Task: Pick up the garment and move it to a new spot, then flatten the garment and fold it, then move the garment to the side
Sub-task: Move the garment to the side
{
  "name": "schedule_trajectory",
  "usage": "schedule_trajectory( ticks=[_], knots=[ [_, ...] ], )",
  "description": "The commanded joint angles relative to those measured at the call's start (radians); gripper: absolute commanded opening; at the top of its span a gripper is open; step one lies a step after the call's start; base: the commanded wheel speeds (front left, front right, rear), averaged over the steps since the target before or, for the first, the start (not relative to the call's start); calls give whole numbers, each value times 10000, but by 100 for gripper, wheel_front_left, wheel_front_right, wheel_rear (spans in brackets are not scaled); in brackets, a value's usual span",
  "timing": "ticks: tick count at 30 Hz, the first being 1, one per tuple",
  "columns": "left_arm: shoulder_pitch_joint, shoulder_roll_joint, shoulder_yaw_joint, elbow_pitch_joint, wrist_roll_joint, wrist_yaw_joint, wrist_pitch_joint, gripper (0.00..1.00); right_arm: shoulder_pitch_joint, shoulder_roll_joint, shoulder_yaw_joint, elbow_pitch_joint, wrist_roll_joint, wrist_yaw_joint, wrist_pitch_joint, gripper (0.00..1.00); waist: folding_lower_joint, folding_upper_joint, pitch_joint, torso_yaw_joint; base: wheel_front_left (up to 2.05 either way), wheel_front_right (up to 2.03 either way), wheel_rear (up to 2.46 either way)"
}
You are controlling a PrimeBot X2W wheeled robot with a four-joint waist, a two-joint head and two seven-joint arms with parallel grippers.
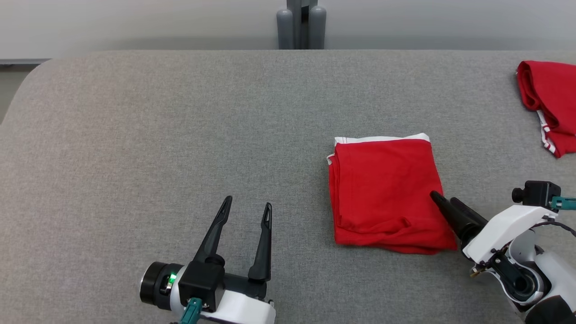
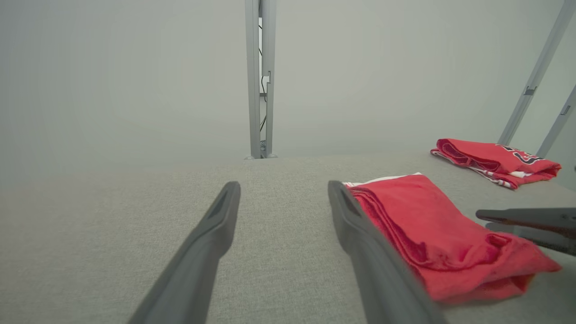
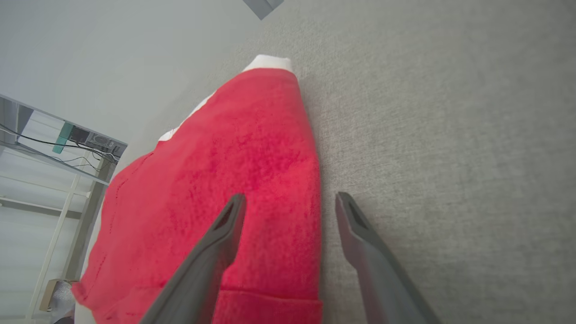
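Note:
The garment [image 1: 384, 193] is red with a white hem and lies folded into a rectangle on the grey table [image 1: 180, 126], right of centre. My right gripper [image 1: 443, 198] is open at the garment's near right edge. In the right wrist view one finger [image 3: 225, 225] is over the red cloth [image 3: 225, 148] and the other [image 3: 360, 234] over bare table, and whether they touch I cannot tell. My left gripper [image 1: 247, 208] is open and empty, standing to the left of the garment [image 2: 432, 229] and apart from it.
A second red garment [image 1: 549, 101] with white trim lies bunched at the table's far right edge, also visible as the far red bundle [image 2: 495, 159]. A grey post [image 1: 300, 24] stands behind the table's back edge. The table's left corner is rounded.

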Motion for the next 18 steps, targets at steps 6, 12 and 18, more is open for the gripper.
schedule_trajectory(
  ticks=[6, 12, 18],
  knots=[
    [-395, 39, -151, -2, -92, 174, -43, 100, -369, -85, 467, 291, 595, 0, 60, 100, 0, 0, 375, 205, 0, 0, 0],
    [-588, 37, -268, 30, -113, 246, -43, 100, -582, -95, 752, 212, 1324, 0, 27, 100, 0, 0, 606, 281, 0, 0, 0],
    [-724, 39, -321, 32, -105, 265, -43, 100, -683, -281, 1183, -88, 1601, 0, -188, 0, 0, 0, 741, 350, 0, 0, 0]
  ],
)
